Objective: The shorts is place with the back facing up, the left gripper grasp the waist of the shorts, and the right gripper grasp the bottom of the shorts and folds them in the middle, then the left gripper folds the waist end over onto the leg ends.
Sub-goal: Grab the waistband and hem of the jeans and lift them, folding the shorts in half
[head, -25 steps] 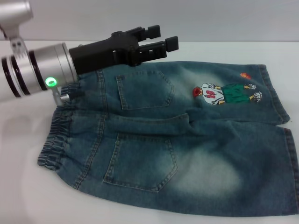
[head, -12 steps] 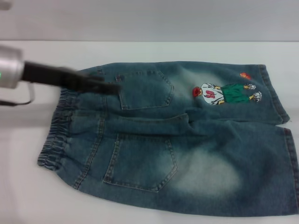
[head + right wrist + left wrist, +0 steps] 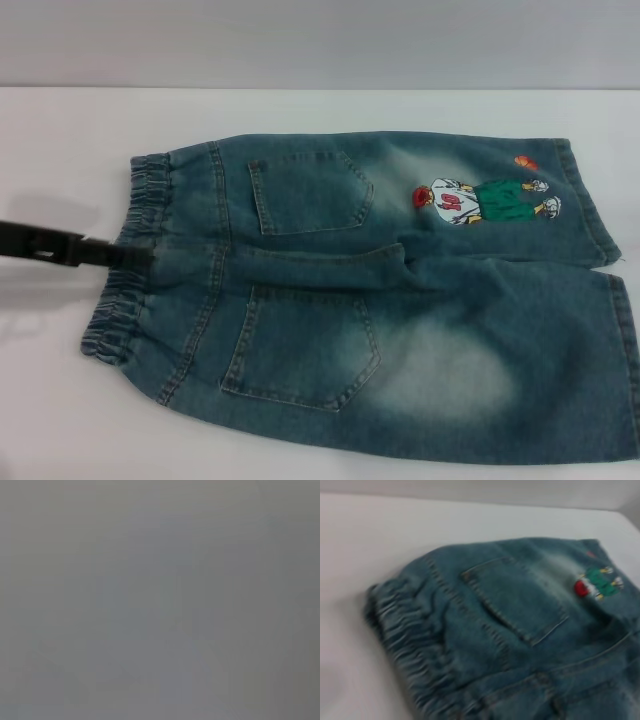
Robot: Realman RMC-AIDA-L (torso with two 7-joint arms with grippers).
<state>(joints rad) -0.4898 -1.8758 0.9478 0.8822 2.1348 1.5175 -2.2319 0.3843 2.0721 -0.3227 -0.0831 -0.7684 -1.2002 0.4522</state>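
The shorts (image 3: 400,300) lie flat on the white table, back up, with two patch pockets showing. The gathered waist (image 3: 148,195) is at the left and also fills the near part of the left wrist view as the waist (image 3: 405,645). The leg ends (image 3: 590,205) lie at the right, the far one beside the cartoon patch (image 3: 485,200). My left gripper (image 3: 128,254) comes in from the left edge as a dark blurred bar, its tip at the middle of the waistband. The right gripper is out of view, and the right wrist view is plain grey.
The white table (image 3: 60,400) runs on past the shorts at the left, front and back. A grey wall (image 3: 320,40) rises behind the table's far edge.
My left gripper has swung from above the far pocket leftward and down. Only its dark tip remains in view, at the waistband's middle. The shorts have not moved.
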